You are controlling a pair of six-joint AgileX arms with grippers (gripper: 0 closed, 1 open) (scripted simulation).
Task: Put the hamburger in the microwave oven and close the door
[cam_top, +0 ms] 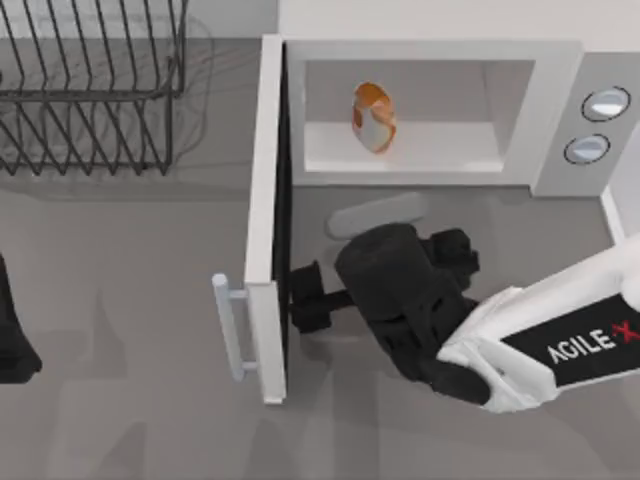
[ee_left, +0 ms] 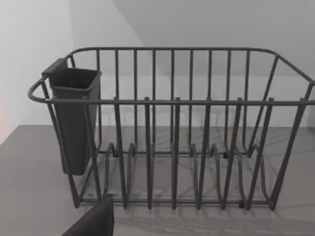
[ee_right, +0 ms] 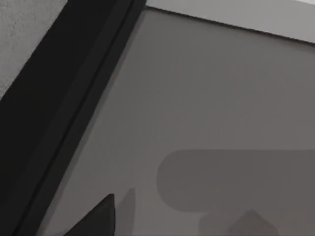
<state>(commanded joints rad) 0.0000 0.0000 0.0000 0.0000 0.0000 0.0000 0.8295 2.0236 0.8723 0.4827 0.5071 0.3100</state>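
The hamburger (cam_top: 373,117) sits inside the microwave (cam_top: 560,70), on the cavity floor toward its left half, so the first part of the job looks done. The door (cam_top: 264,220) stands wide open, swung out toward the camera at the cavity's left edge, its bar handle (cam_top: 229,325) on the outer face.

The right gripper (cam_top: 303,297) is low over the tabletop (cam_top: 120,250) in front of the oven, its tip against or just beside the door's dark inner face near the free end. The right wrist view looks along that dark face and the grey surface below. Whether the jaws are open or closed cannot be told from these views; nothing is seen held between them.

The left arm (cam_top: 15,340) is parked at the table's left edge, its camera facing the dish rack (ee_left: 172,128).

Closing the door is what remains; a push from the inner side would only open it further, so the gripper likely needs to reach the outer face or handle.
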